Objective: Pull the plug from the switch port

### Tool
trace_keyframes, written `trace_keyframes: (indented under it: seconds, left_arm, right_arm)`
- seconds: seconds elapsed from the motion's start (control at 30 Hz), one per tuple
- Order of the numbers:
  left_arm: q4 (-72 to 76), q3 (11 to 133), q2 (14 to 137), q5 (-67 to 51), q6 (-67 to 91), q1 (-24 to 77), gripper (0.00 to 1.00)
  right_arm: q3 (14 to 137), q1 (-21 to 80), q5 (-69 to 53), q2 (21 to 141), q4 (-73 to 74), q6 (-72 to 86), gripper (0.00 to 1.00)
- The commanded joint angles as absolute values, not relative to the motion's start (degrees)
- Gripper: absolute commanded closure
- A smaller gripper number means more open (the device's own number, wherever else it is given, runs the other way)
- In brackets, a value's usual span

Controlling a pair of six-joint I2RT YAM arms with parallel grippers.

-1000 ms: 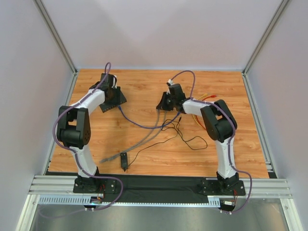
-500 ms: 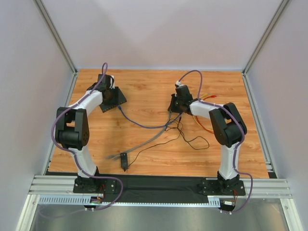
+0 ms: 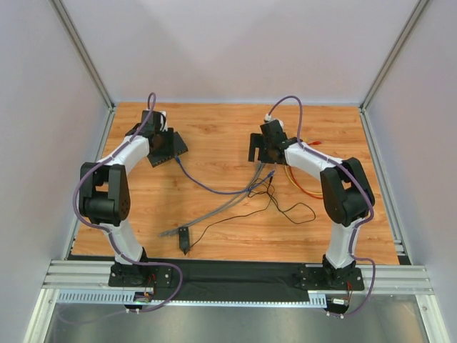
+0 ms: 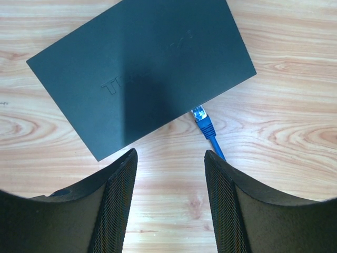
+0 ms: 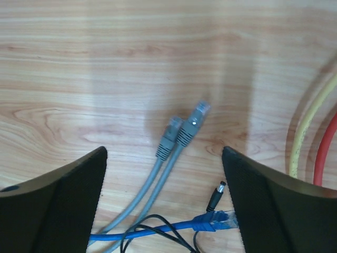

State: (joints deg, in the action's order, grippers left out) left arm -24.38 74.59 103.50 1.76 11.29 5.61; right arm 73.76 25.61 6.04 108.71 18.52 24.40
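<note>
The switch [image 4: 142,68], a flat black box, lies on the wood at the back left [image 3: 178,146]. A blue plug [image 4: 202,120] rests with its clear tip against the switch's near-right edge; whether it sits in a port I cannot tell. Its blue cable [image 3: 207,184] runs to the table's middle. My left gripper [image 4: 169,153] stands open over bare wood just short of the switch [image 3: 161,143]. My right gripper [image 5: 164,153] is open, holding nothing, above two loose grey plugs [image 5: 181,132] right of centre [image 3: 263,153].
A loose blue plug [image 5: 218,220] and a black barrel plug [image 5: 216,197] lie by the right fingers. Yellow [image 5: 308,124] and red [image 5: 326,155] cables curve at the right. A small black adapter block [image 3: 185,239] with thin black wire sits near the front edge.
The right gripper moved right and rose a little, then opened from shut; the grey cables shifted right with it and now lie free. The left arm shifted only slightly.
</note>
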Motion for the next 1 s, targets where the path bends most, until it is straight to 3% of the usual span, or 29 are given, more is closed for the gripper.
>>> trace_keyframes:
  seconds: [0.0, 0.03, 0.23, 0.4, 0.47, 0.57, 0.7, 0.97]
  left_arm:
    - [-22.33, 73.57, 100.11, 1.14, 12.39, 5.01, 0.38]
    - [-22.24, 73.22, 99.85, 1.06, 12.39, 4.84, 0.37]
    - [-21.36, 72.25, 98.79, 0.79, 12.48, 4.31, 0.37]
    - [-21.27, 72.07, 98.88, 0.35, 12.57, 3.78, 0.36]
    - [-21.36, 72.07, 98.96, 0.35, 12.48, 3.52, 0.36]
    - [-21.27, 71.98, 98.96, 0.35, 12.57, 3.08, 0.37]
    - [-21.09, 71.98, 99.31, -0.78, 12.57, 2.99, 0.36]
    - [-20.92, 71.72, 99.58, -0.18, 12.74, 2.37, 0.36]
  right_arm:
    - [81.55, 26.46, 7.83, 110.12, 24.96, 26.81, 0.06]
    - [81.39, 26.28, 6.34, 110.39, 24.44, 26.46, 0.0]
    - [69.1, 23.47, -15.89, 105.74, 2.41, 30.39, 0.0]
    - [77.78, 24.87, -25.83, 112.93, 0.54, 33.21, 0.0]
    - [79.18, 25.92, -28.11, 115.56, -7.1, 38.12, 0.0]
    - [83.39, 28.03, -28.74, 120.47, -9.14, 42.17, 0.0]
    - [91.82, 31.37, -28.22, 127.08, -11.51, 46.13, 0.16]
    - [103.53, 37.96, -21.63, 138.51, -14.06, 49.66, 0.18]
